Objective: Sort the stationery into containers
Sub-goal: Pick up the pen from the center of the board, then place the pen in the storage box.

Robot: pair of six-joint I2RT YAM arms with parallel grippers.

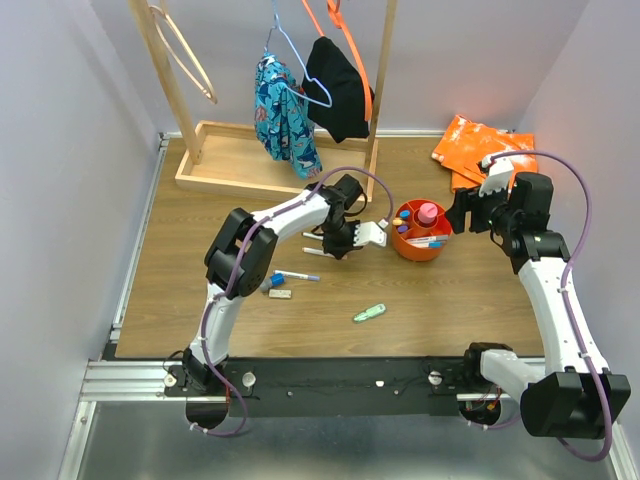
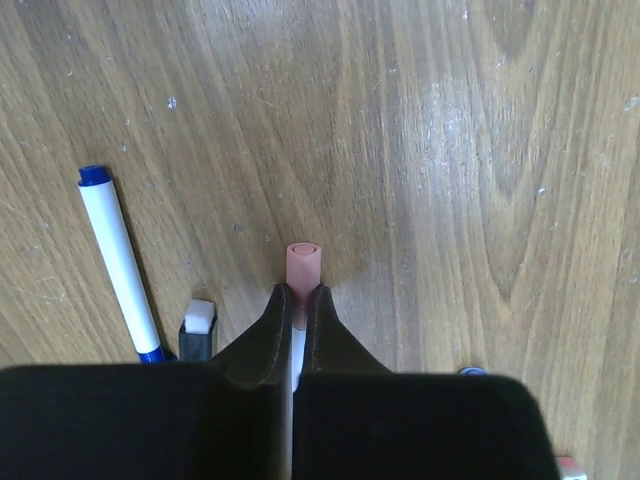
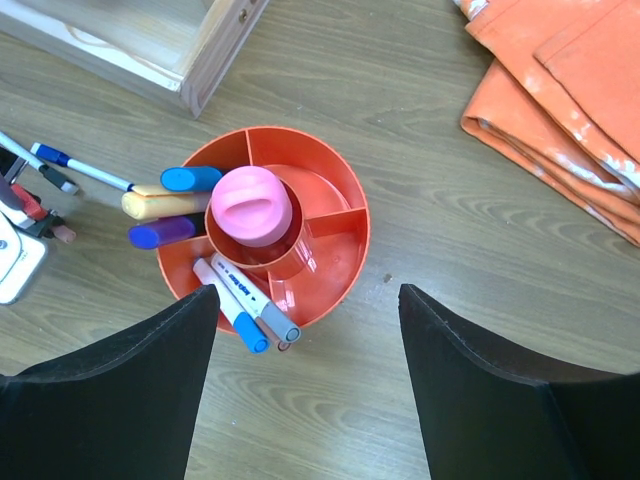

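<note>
The round orange cup [image 3: 340, 195] stands nearer the right edge of the table [image 1: 470, 320]. A pink highlighter [image 3: 250, 205] stands in its middle, and three more highlighters [image 3: 160, 203] lean in one side. A mint-green piece [image 1: 369, 313] lies by the near edge, with a blue-capped pen [image 1: 295, 276] left of it.

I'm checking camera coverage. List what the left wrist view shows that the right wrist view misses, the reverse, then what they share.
Only left wrist: a clear look at the left pincer shut on a red-capped pen, and a small black-and-white piece beside it. Only right wrist: the open right pincer, the orange divided cup with a pink highlighter at its centre, the orange bag, the wooden tray base. Both: the wooden table and, probably, the same blue-capped white pen; that pincer barely enters the right view's edge.
</note>
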